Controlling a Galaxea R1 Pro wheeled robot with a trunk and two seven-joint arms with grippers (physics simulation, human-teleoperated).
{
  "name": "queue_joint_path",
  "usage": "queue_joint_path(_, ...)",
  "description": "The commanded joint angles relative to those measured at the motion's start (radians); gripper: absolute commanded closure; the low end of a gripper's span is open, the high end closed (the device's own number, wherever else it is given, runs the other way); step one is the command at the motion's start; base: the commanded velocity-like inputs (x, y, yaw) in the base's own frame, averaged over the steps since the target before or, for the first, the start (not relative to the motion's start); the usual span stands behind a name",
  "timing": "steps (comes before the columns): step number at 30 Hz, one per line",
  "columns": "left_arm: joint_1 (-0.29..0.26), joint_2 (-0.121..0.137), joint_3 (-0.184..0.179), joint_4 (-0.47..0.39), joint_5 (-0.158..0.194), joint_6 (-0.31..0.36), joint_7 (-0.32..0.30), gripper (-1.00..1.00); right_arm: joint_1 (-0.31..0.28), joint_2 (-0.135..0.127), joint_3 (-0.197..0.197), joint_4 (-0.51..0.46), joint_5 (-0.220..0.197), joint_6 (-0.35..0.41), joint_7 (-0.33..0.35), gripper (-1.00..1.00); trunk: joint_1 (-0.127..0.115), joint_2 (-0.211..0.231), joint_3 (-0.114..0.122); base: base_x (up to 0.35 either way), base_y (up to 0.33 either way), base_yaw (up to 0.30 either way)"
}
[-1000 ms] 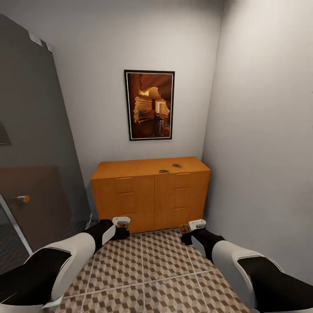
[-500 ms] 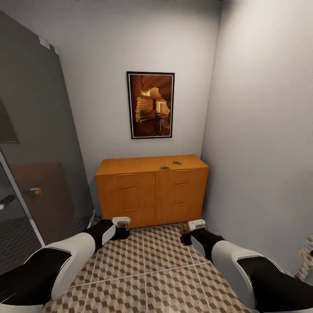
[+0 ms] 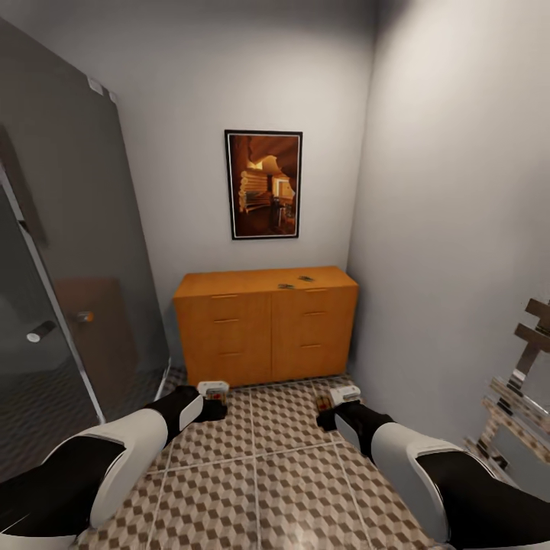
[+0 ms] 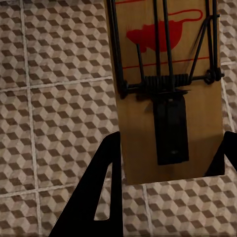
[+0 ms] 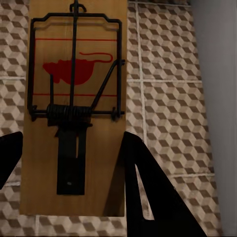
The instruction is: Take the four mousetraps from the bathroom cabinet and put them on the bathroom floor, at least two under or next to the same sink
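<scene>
Left claw (image 4: 165, 163) clamped on mousetrap (image 4: 165, 74) above bathroom floor (image 4: 54, 98); right claw (image 5: 71, 168) likewise on second mousetrap (image 5: 74, 98). Two more seen on cabinet (image 3: 263, 328). Boards judged light, stiff, best pinched at bare edges, wire avoided

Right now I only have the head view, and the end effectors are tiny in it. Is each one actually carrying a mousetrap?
Observer: The left one is. In the left wrist view, a mousetrap is clamped between the fingers of the left end effector, above the bathroom floor.
Operator: And the right?
Observer: The same. The right end effector grips a second mousetrap, with its red mouse mark facing the wrist camera.
</scene>
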Motion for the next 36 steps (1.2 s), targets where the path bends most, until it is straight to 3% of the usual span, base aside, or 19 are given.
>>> queue_joint_path(1,-0.001,0.000,-0.007,-0.001,0.008,0.005,0.007,1.00,-0.001,0.000,0.005,0.000,0.006,0.005,-0.002,1.00,0.000,-0.002,-0.002,-0.343,-0.071,0.000)
queue_joint_path(23,-0.001,0.000,-0.006,-0.001,0.011,0.005,0.007,1.00,-0.001,0.002,0.005,0.001,0.005,0.011,-0.001,1.00,0.000,-0.002,-0.002,-0.343,-0.022,0.003)
queue_joint_path(36,-0.001,0.000,-0.006,-0.001,0.009,0.005,0.007,1.00,-0.001,0.002,0.005,0.001,0.005,0.014,-0.002,1.00,0.000,-0.002,-0.002,-0.343,0.000,0.259)
